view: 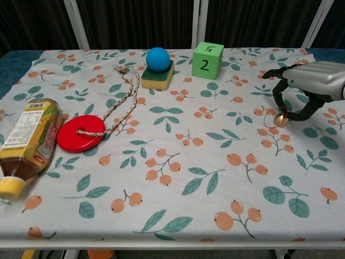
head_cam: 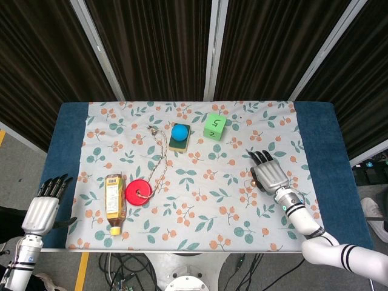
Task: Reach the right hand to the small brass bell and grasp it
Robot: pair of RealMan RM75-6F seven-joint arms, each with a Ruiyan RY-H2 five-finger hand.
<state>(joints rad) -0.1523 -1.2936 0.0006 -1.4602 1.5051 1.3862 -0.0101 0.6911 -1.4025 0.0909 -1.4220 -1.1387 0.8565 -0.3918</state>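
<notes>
The small brass bell [view: 280, 119] with its thin red loop is at the right side of the floral cloth. My right hand [view: 310, 86] arches over it, and its curled fingers and thumb close on the bell and pinch it just above the cloth. In the head view the bell [head_cam: 254, 179] peeks out at the left edge of the right hand [head_cam: 270, 176]. My left hand [head_cam: 43, 205] hangs off the table's left front corner and holds nothing, with its fingers apart.
A green numbered cube [view: 207, 60] and a blue ball on a sponge [view: 158, 66] stand at the back. A red disc [view: 81, 132] with a braided rope and a lying tea bottle [view: 27, 144] are at the left.
</notes>
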